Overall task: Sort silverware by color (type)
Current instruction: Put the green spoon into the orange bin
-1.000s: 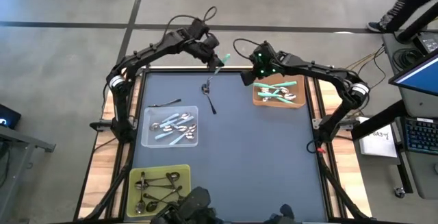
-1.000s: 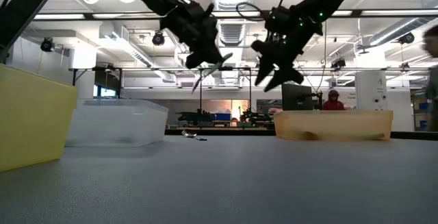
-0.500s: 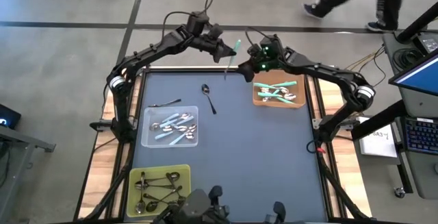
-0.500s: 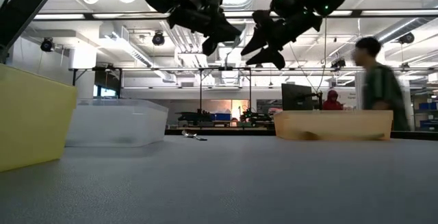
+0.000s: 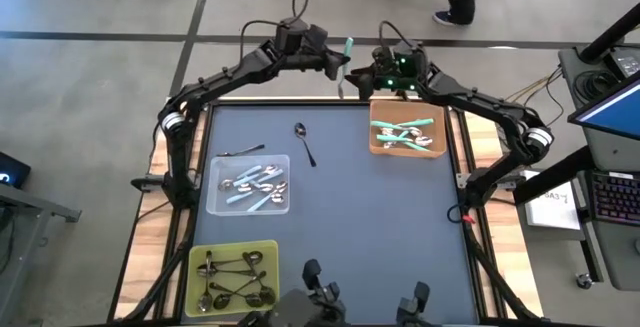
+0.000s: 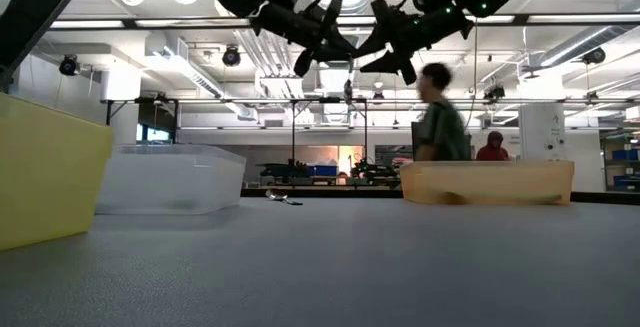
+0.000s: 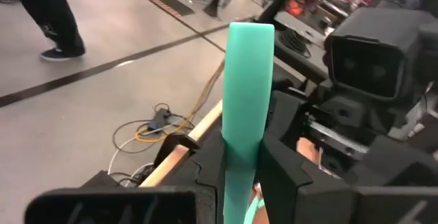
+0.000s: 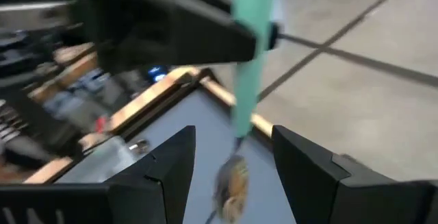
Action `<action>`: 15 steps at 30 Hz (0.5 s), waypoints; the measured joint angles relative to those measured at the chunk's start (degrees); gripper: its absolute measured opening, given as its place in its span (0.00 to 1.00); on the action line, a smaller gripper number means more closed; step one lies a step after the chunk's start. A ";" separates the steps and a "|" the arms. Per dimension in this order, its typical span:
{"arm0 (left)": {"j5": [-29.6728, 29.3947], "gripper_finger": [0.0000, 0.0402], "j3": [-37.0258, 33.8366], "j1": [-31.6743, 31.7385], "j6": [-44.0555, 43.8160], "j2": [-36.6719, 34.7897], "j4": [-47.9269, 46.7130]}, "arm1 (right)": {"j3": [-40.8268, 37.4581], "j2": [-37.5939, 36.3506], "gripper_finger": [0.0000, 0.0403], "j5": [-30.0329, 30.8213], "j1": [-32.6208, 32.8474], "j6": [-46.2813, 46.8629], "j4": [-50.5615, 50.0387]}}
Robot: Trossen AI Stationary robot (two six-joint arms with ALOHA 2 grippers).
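A teal-handled spoon (image 5: 346, 59) hangs high over the table's far edge with my left gripper (image 5: 338, 64) shut on it. In the left wrist view its teal handle (image 7: 249, 80) stands up between the fingers. The right wrist view shows its metal bowl (image 8: 231, 181) hanging below. My right gripper (image 5: 360, 75) is open just right of the spoon. In its own view its fingers (image 8: 163, 176) stand apart on either side of the bowl without touching it. Both grippers show high up in the low view, left (image 6: 325, 47) and right (image 6: 385, 52). My left gripper pinches the spoon's teal handle about midway along (image 7: 241, 152) between its two fingers. The fingers come nearly level from the table's left and lie across the handle. The spoon hangs upright and clear of the table, handle end up and bowl down.
An orange tray (image 5: 434, 153) at the far right holds teal spoons. A clear tray (image 5: 214, 199) on the left holds pale blue ones, and a yellow tray (image 5: 196, 257) at the near left holds dark metal ones. Loose spoons (image 5: 304, 142) (image 5: 242, 151) lie on the mat. A person (image 6: 436, 117) walks behind.
Both grippers have risen and gone toward the table's far edge, tipping from pointing down to nearly level. The teal spoon has gone up with my left gripper and turned upright, handle end up. My right gripper has stayed open beside it. A person has walked past behind the table.
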 joint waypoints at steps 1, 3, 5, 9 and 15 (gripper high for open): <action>-1.24 0.11 0.00 -0.31 -0.43 0.02 0.22 | 0.00 0.00 0.46 1.72 0.00 0.08 -0.08; -3.58 0.11 0.00 -0.70 -0.85 0.02 0.27 | 0.00 0.00 0.46 3.59 -0.03 -0.25 -0.09; -4.50 0.11 0.00 -0.87 -1.41 0.02 0.44 | 0.00 0.00 0.46 3.78 -0.08 -0.71 0.28; -4.95 0.11 0.00 -1.19 -3.85 0.14 0.78 | 0.00 -0.02 0.46 3.89 -0.02 -0.84 1.40; -5.36 0.11 0.00 -2.65 -4.27 0.81 1.67 | 0.00 -0.02 0.46 5.42 -0.04 -1.77 1.58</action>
